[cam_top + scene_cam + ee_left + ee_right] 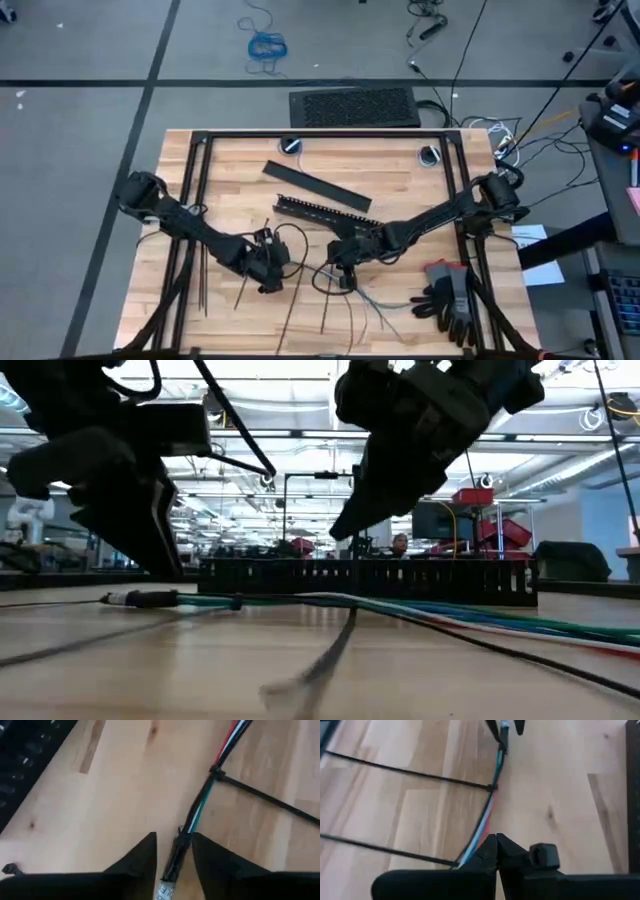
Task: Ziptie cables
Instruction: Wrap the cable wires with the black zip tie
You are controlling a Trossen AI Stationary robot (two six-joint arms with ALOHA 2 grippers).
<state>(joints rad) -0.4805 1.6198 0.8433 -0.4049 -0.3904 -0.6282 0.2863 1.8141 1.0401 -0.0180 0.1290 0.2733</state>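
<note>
On the far left of the wooden table, a couple of loose zipties lie straight, at about 9 o'clock from the left gripper. That gripper sits low over the table, and in its wrist view the fingers stand a narrow gap apart with the taped end of the cables running right between them, though I can't tell if they actually pinch it. One ziptie is already cinched round the bundle a bit further along, with its tail sticking out sideways.

The black slotted bar lies at about 1 o'clock from the left gripper, with a flat black bar just beyond it.

The right gripper is down near the table's middle, fingers closed together just above the cables where they come in. The bundle then fans out toward 5 o'clock. A pair of gloves sits at the right edge.
</note>
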